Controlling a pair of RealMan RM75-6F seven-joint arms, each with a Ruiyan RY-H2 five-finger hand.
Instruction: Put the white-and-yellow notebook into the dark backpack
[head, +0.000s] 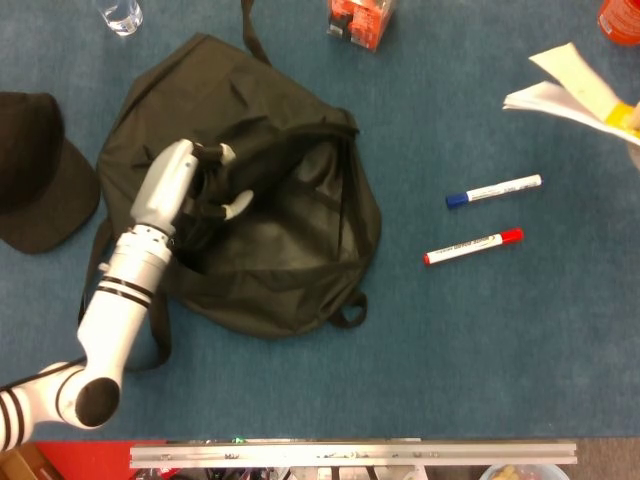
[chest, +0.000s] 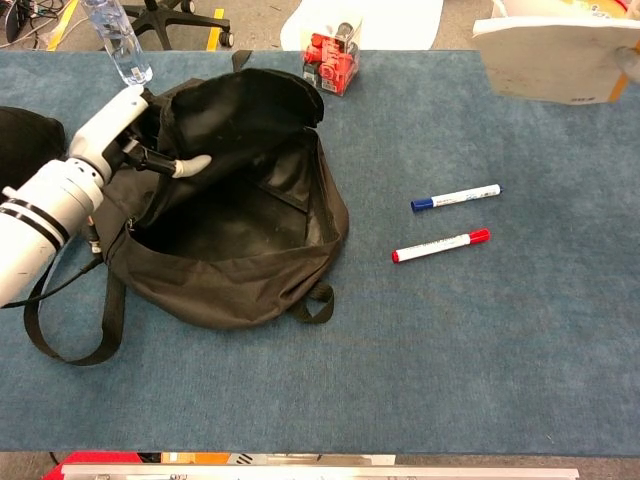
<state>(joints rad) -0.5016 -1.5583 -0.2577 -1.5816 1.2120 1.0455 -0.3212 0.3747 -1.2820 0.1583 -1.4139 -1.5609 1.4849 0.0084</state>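
Dark backpack (chest: 230, 240) gapes, its flap gripped by the left hand (head: 172, 190); notebook (chest: 555, 58) far right shows unreadable print.

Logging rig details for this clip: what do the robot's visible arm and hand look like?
The left arm is glossy white and tubular, with black bands near the wrist and a dark round joint cap lower down. The left hand is metallic silver-grey with pale-tipped fingers. No right arm or hand is clearly visible.

notebook (chest: 550, 60): right end cut by frame edge
right hand: mostly out of frame
bottle (head: 120, 14): top cut off
cap (head: 40, 170): left side cropped
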